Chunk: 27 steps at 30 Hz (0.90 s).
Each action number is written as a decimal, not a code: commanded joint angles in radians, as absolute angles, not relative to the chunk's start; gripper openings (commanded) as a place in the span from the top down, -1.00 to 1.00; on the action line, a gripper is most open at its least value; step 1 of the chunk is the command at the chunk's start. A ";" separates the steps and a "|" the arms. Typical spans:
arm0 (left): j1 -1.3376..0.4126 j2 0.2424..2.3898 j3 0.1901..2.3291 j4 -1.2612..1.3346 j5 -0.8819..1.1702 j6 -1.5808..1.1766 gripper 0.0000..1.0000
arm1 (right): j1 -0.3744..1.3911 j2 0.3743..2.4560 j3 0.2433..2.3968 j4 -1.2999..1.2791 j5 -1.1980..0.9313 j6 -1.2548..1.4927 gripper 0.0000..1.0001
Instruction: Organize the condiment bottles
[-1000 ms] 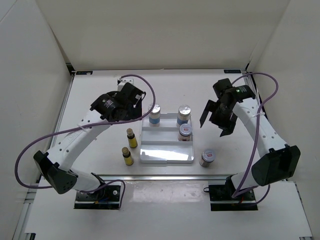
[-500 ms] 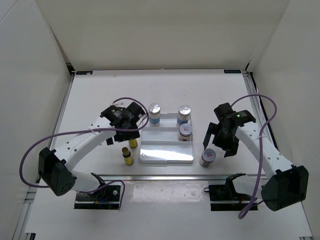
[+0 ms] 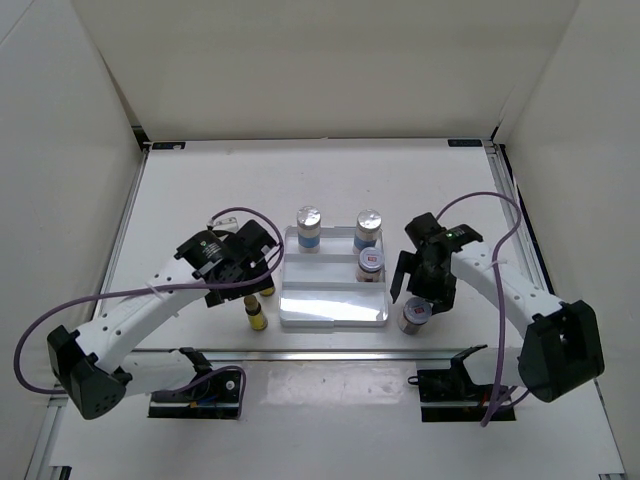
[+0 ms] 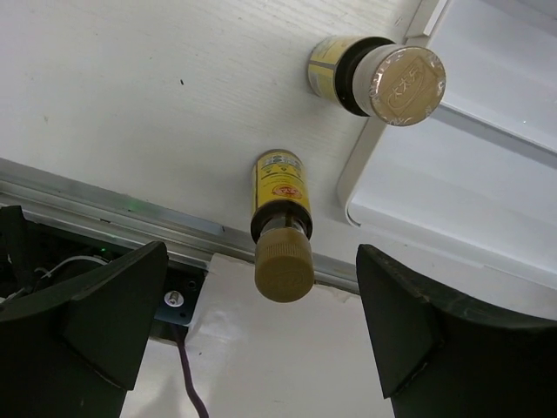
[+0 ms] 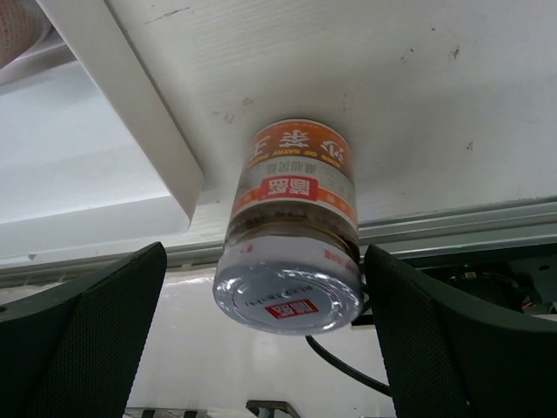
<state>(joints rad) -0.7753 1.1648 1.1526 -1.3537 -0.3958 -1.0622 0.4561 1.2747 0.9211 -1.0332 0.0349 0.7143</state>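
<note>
Jaws of left gripper [image 4: 261, 257] wide apart, either side of upright yellow bottle [image 4: 280, 187], no contact seen. Bottle stands on table [image 4: 130, 104] near front rail. Second yellow bottle [image 4: 348, 70] just beside edge of white tray [image 4: 487, 174].

Right gripper [image 5: 264, 252] likewise spread, straddling loose red-label jar [image 5: 296, 192], not touching. Jar on table just outside tray's near right corner.

Top view: left blue-label jar [image 3: 309, 228] and right blue-label jar [image 3: 368, 230] at tray's far end. Second red-label jar [image 3: 371, 265] inside tray, right side.

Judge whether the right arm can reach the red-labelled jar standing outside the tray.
Probably yes: the right gripper hangs open directly over the jar, a finger either side, nothing between, the tray just beside it.
</note>
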 commanded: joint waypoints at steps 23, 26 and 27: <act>-0.779 1.255 1.204 -1.348 -0.512 -0.808 -1.00 | 1.038 1.292 1.294 -1.447 0.689 1.223 1.00; -0.779 1.255 1.181 -1.327 -0.512 -0.808 -1.00 | 1.048 1.304 1.411 -1.340 0.669 1.073 1.00; -0.779 1.255 1.181 -1.316 -0.512 -0.808 -1.00 | 1.048 1.316 1.433 -1.297 0.648 0.966 1.00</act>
